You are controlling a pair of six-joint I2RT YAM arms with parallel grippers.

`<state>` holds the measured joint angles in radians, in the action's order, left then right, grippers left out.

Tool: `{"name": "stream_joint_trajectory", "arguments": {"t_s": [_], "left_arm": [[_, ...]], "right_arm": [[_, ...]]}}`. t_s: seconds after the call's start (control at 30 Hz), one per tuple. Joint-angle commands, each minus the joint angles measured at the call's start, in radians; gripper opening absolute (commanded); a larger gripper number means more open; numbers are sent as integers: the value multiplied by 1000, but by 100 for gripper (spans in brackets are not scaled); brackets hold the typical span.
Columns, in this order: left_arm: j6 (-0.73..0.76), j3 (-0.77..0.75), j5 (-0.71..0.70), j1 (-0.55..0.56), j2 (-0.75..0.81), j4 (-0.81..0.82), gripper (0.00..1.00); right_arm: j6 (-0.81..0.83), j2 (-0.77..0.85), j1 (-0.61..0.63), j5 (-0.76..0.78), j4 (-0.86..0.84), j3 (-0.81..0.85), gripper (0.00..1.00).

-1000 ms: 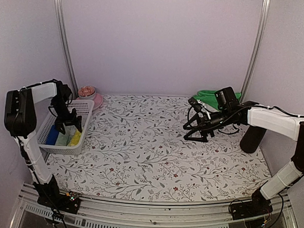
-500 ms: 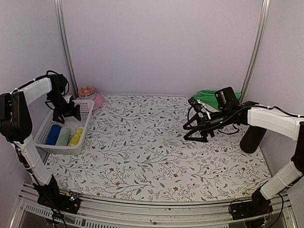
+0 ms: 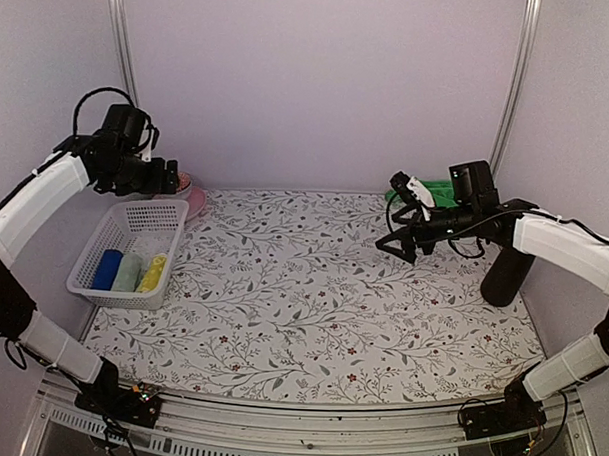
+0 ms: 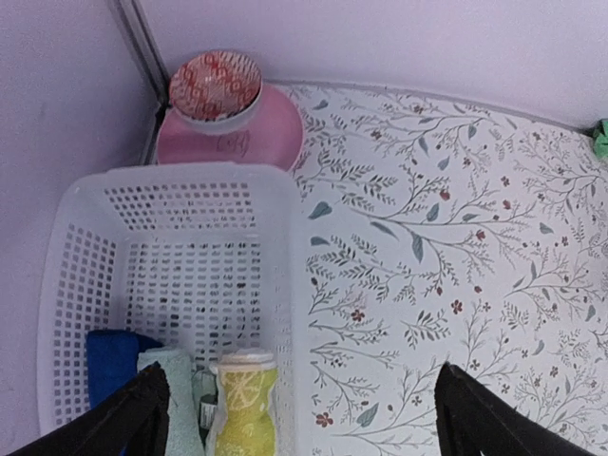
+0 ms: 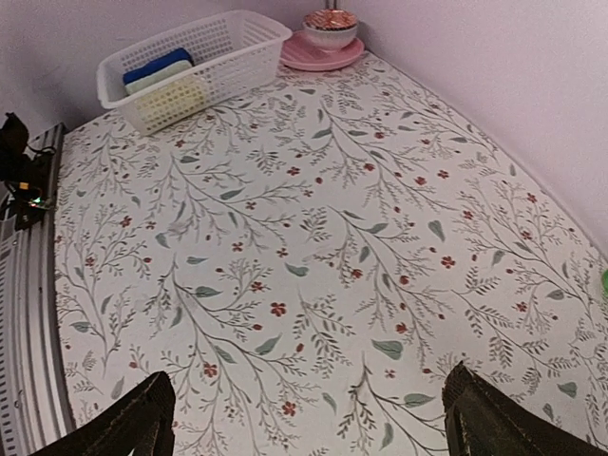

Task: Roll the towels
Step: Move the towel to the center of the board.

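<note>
The yellow-lime towel (image 3: 153, 273) (image 4: 245, 404) lies rolled at the near end of the white mesh basket (image 3: 145, 204) (image 4: 180, 176), beside a pale green roll (image 4: 176, 380) and a blue roll (image 4: 109, 351). The bright green towel (image 3: 428, 192) is bunched at the back right of the table; only a sliver of it (image 4: 601, 138) shows in the left wrist view. My left gripper (image 3: 166, 178) (image 4: 309, 418) hangs open high above the basket's right rim, holding nothing. My right gripper (image 3: 397, 216) (image 5: 318, 423) hovers open over the floral cloth, just in front of the green towel.
A pink dish (image 3: 193, 198) (image 4: 228, 138) carrying a red-patterned bowl (image 4: 216, 85) stands in the back left corner behind the basket. A black cylinder (image 3: 503, 275) stands at the right wall. Purple walls enclose the floral table on three sides.
My left arm has lifted out of the basket and swung up and back. My right gripper has risen a little and shifted right toward the green towel.
</note>
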<state>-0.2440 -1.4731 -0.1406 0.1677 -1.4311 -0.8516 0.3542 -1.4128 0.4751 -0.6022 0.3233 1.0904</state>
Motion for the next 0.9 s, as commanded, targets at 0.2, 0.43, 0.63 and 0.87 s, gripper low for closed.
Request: {"name": "stream_joint_trajectory", "arguments": {"t_s": [0.2, 0.43, 0.63, 0.87], "left_arm": [[88, 51, -315, 415, -16, 334, 97], [-42, 189, -86, 421, -53, 560, 97], [-17, 128, -235, 560, -222, 532, 97], [20, 176, -295, 708, -332, 627, 97]], "right_arm": [[-133, -269, -304, 213, -31, 278, 99], [-184, -524, -464, 347, -15, 514, 99], [-202, -724, -515, 383, 87, 689, 99], [-184, -852, -526, 392, 149, 776, 99]]}}
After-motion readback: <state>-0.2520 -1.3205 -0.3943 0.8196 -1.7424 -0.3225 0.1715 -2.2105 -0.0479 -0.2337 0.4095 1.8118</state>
